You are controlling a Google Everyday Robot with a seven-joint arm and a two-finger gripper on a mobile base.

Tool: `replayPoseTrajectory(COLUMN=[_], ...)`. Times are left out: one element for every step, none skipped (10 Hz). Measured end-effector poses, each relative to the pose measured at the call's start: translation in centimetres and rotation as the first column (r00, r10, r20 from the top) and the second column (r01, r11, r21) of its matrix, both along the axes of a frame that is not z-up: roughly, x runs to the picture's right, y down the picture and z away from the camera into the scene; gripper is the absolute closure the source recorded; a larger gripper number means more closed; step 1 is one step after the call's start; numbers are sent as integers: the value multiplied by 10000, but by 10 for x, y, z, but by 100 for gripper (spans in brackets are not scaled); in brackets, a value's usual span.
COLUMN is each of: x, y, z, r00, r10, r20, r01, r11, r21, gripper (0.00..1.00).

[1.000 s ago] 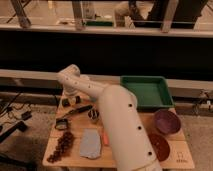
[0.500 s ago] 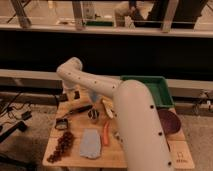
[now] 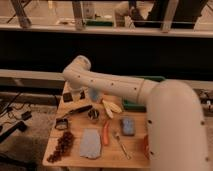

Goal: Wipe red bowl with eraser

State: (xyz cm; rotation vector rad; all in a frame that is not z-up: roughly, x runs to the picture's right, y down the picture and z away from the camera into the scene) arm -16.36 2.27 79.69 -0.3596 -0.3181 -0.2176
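Note:
My gripper (image 3: 76, 95) hangs well above the far left corner of the wooden table (image 3: 75, 161), at the end of the white arm that sweeps in from the right. It is shut. The small black block at the gripper's left side is one of its own fingers. Of the red bowl (image 3: 145, 148) only a thin orange-red sliver shows at the table's near right, with the rest hidden behind the arm.
A black-handled utensil (image 3: 76, 110), a small can (image 3: 93, 114), a banana (image 3: 111, 107), a blue-grey sponge (image 3: 128, 126), an orange stick (image 3: 105, 133), a grey cloth (image 3: 90, 144) and a dark cluster (image 3: 62, 146) lie on the table. A green tray (image 3: 131, 105) peeks out behind the arm.
The view has stayed the same, but the arm now covers the table's right side, hiding the purple bowl and most of the red bowl. The gripper stays by the far left corner.

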Motion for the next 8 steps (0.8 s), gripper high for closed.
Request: replayPoseTrajectory(x=[18,36,51,63,82,95,113,129], y=[7,13,17,19,22,24,27,31], z=[-17,-35,-44,-48,-51,-53,-55,-58], r00=[9998,9993,9983,9967,9924,9883,9812,9730], r10=[154,334,518,739,1145,1423,1806,2162], r20=[-87,-176,-260,-325,-446,-545,-684,-801], r01=[-153,-328,-506,-723,-1120,-1392,-1765,-2112], r11=[9998,9989,9977,9961,9922,9886,9823,9752], r21=[157,349,452,506,547,572,625,667], gripper=[90,90,90,90,90,90,90,90])
